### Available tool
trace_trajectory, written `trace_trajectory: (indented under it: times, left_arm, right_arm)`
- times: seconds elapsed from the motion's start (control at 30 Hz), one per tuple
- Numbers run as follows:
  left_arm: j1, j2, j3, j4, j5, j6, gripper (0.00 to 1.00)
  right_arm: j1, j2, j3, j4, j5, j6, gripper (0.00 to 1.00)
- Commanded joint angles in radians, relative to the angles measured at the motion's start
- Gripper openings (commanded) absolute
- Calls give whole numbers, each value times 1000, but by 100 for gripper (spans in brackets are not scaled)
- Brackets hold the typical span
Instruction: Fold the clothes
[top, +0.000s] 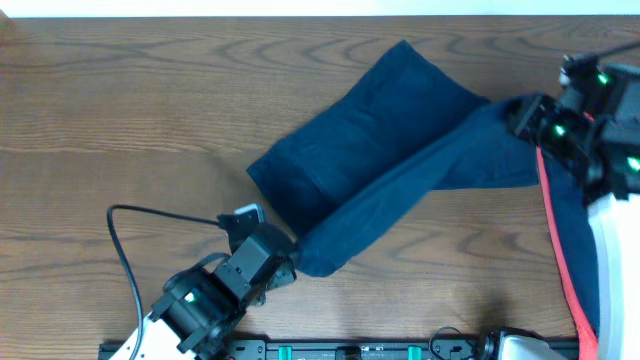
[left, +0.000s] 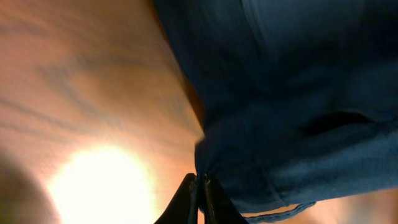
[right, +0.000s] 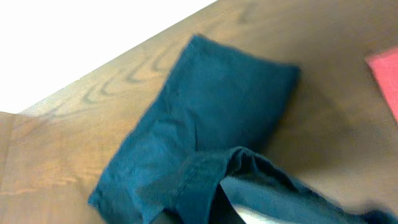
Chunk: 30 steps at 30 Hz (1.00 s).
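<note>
The dark navy shorts lie on the wooden table, right of the middle. One layer is lifted and stretched as a band from lower left to upper right. My left gripper is shut on the band's lower left corner; in the left wrist view its fingertips pinch the fabric edge. My right gripper holds the band's upper right end. In the right wrist view the shorts rise into its fingers, which are closed on the waistband. No button shows.
Another garment with a red stripe lies at the right edge, over more navy fabric; its red shows in the right wrist view. A black cable loops by the left arm. The table's far edge runs along the top.
</note>
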Motion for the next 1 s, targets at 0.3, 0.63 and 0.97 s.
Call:
trace_trajectory:
  times: [0.3, 0.63, 0.97]
  left_arm:
    - [175, 151, -1, 359, -345, 309, 6]
    - [257, 331, -5, 410, 92, 391, 44]
    - [270, 724, -5, 707, 291, 474, 66]
  right_arm:
    - [92, 277, 13, 395, 21, 87, 1]
    - [124, 315, 13, 415, 18, 86, 1]
    - [124, 315, 13, 386, 18, 86, 1]
